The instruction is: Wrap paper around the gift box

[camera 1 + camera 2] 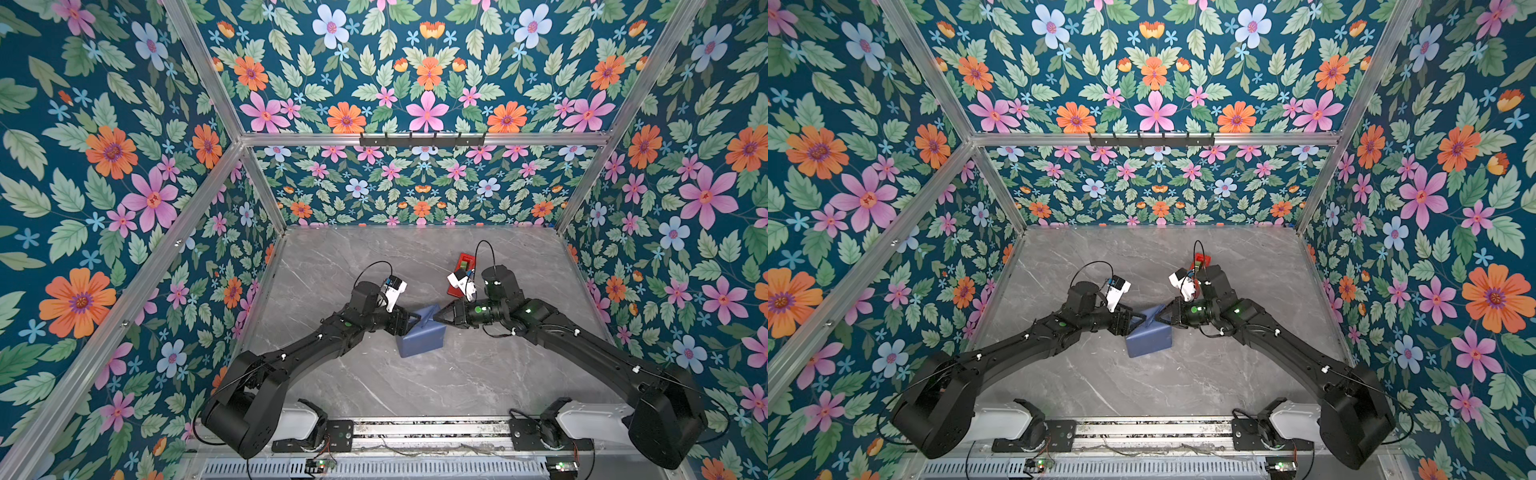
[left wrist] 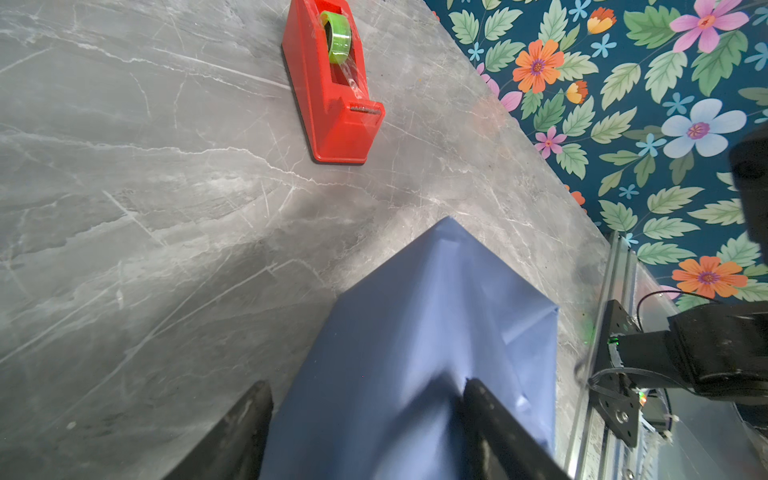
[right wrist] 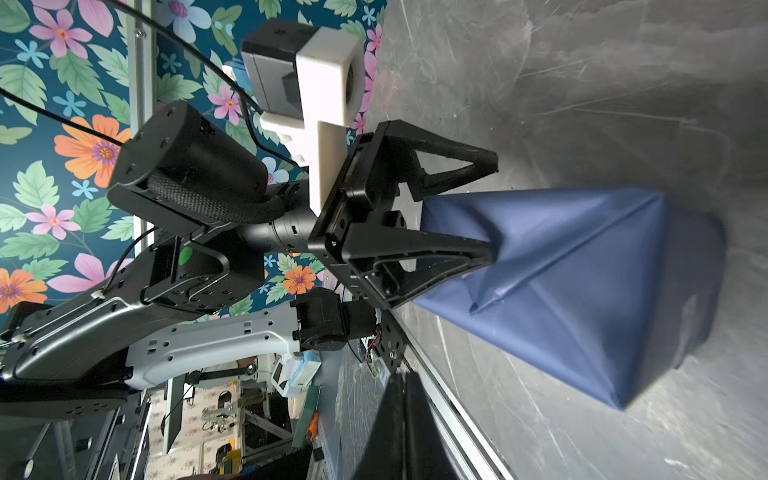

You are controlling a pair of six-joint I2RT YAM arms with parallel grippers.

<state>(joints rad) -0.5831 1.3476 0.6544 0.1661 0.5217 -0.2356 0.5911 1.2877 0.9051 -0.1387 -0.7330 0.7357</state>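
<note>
The paper sits near the middle of the counter as a creased slate-blue bundle between the two arms. It covers the box completely. None of the box's surface shows in any view, so how it lies under the sheet cannot be told.

The left end effector has its jaws wide apart. One finger presses into a fold of the paper and the other stands clear of the sheet. In the left wrist view both fingers are blurred and cut off at the frame edge.

The right end effector has its jaws together. In the right wrist view it is a dark, blurred wedge, cut off at the edge, with nothing seen between the jaws. In both top views its tip lies right at the paper's raised peak, but whether it touches cannot be told.

The dispenser, red with a green roll, stands on the counter apart from the paper. In both top views the right wrist camera hides much of it.
</note>
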